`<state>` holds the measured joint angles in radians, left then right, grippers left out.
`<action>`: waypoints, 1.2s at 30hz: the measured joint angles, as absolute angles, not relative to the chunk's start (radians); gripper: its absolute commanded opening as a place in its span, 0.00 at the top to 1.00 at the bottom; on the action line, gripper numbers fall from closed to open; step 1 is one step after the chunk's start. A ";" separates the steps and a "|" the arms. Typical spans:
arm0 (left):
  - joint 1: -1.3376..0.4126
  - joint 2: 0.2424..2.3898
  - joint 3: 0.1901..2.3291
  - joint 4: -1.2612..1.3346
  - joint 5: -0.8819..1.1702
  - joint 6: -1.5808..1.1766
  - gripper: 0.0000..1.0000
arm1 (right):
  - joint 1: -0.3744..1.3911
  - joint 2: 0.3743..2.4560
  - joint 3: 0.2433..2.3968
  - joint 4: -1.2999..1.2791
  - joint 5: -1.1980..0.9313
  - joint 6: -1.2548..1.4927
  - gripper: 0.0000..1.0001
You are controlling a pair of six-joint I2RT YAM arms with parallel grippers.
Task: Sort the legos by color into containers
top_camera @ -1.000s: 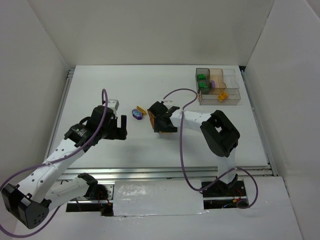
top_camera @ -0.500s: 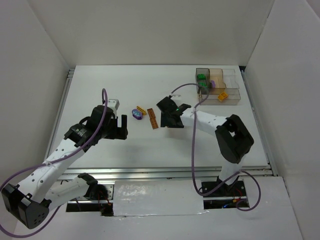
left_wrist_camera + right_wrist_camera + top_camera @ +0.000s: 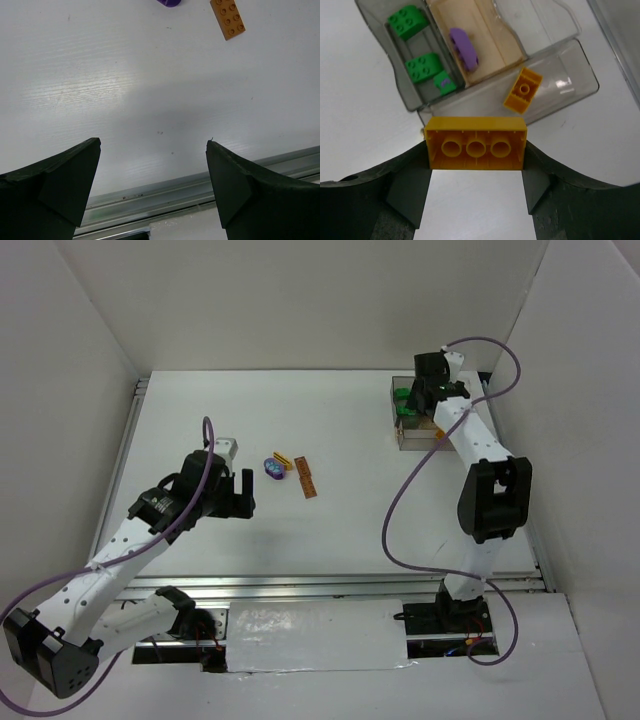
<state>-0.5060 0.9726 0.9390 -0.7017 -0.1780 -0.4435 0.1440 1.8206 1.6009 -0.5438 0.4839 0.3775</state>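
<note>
My right gripper (image 3: 476,150) is shut on a yellow lego (image 3: 476,143), gripped by its ends with the hollow underside facing the camera. It hangs just before the smoky containers tray (image 3: 585,67). In the tray, three green legos (image 3: 424,67) fill the left compartment, a purple one (image 3: 464,47) lies in the middle one and a small yellow one (image 3: 522,90) in the long front one. On the table remain a purple lego (image 3: 272,469), a small yellow one (image 3: 284,461) and a long brown-orange one (image 3: 308,479). My left gripper (image 3: 240,495) is open and empty, left of them.
The tray (image 3: 410,435) stands at the table's back right corner, close to the right wall. An aluminium rail (image 3: 200,185) runs along the table edge below the left fingers (image 3: 60,185). A purple cable (image 3: 395,510) loops off the right arm above the table.
My right arm has swung from the loose legos at mid-table to the tray at the back right, carrying the yellow lego. The left arm has stayed still.
</note>
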 measured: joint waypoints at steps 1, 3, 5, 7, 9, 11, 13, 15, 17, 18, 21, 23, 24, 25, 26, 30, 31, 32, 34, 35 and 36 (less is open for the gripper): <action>-0.505 0.971 0.937 -0.700 -0.178 -0.443 0.00 | 0.129 1.852 1.635 -0.546 0.490 0.362 0.48; -0.505 0.969 0.934 -0.699 -0.177 -0.443 0.01 | 0.107 1.912 1.676 -0.539 0.489 0.337 0.48; -0.505 0.965 0.933 -0.699 -0.177 -0.443 0.00 | 0.089 1.957 1.681 -0.535 0.480 0.312 0.48; -0.505 0.964 0.933 -0.695 -0.176 -0.443 0.00 | 0.076 1.997 1.681 -0.535 0.470 0.294 0.47; -0.505 0.964 0.933 -0.694 -0.175 -0.443 0.00 | 0.066 2.029 1.681 -0.537 0.461 0.283 0.47; -0.505 0.964 0.932 -0.694 -0.172 -0.442 0.00 | 0.060 2.045 1.675 -0.533 0.452 0.272 0.46; -0.505 0.964 0.931 -0.693 -0.168 -0.442 0.01 | 0.058 2.046 1.670 -0.525 0.443 0.267 0.44; -0.505 0.964 0.931 -0.693 -0.163 -0.440 0.00 | 0.056 2.046 1.668 -0.514 0.429 0.263 0.38; -0.505 0.964 0.931 -0.690 -0.159 -0.440 0.00 | 0.054 2.046 1.668 -0.509 0.418 0.260 0.27; -0.505 0.964 0.931 -0.689 -0.156 -0.440 0.00 | 0.054 2.046 1.668 -0.506 0.411 0.256 0.25; -0.505 0.963 0.931 -0.688 -0.151 -0.439 0.01 | 0.054 2.051 1.668 -0.500 0.402 0.252 0.21; -0.505 0.963 0.931 -0.688 -0.151 -0.439 0.00 | 0.054 2.059 1.668 -0.500 0.397 0.248 0.17; -0.505 0.963 0.931 -0.688 -0.151 -0.439 0.00 | 0.054 2.064 1.668 -0.500 0.395 0.248 0.16; -0.505 0.962 0.931 -0.688 -0.151 -0.439 0.01 | 0.054 2.069 1.668 -0.501 0.393 0.246 0.16; -0.505 0.960 0.931 -0.688 -0.151 -0.439 0.00 | 0.054 2.072 1.668 -0.501 0.390 0.245 0.13; -0.505 0.954 0.931 -0.688 -0.152 -0.439 0.00 | 0.053 2.074 1.668 -0.500 0.381 0.245 0.13; -0.505 0.954 0.931 -0.688 -0.152 -0.439 0.00 | 0.054 2.074 1.668 -0.500 0.379 0.245 0.13; -0.504 0.954 0.931 -0.688 -0.152 -0.439 0.00 | 0.054 2.073 1.667 -0.501 0.375 0.245 0.12; -0.503 0.954 0.931 -0.688 -0.155 -0.440 0.00 | 0.060 2.061 1.657 -0.501 0.365 0.249 0.12; -0.499 0.953 0.931 -0.688 -0.160 -0.440 0.00 | 0.064 2.047 1.647 -0.500 0.362 0.252 0.12; -0.496 0.952 0.931 -0.688 -0.165 -0.441 0.00 | 0.072 2.028 1.636 -0.502 0.362 0.254 0.12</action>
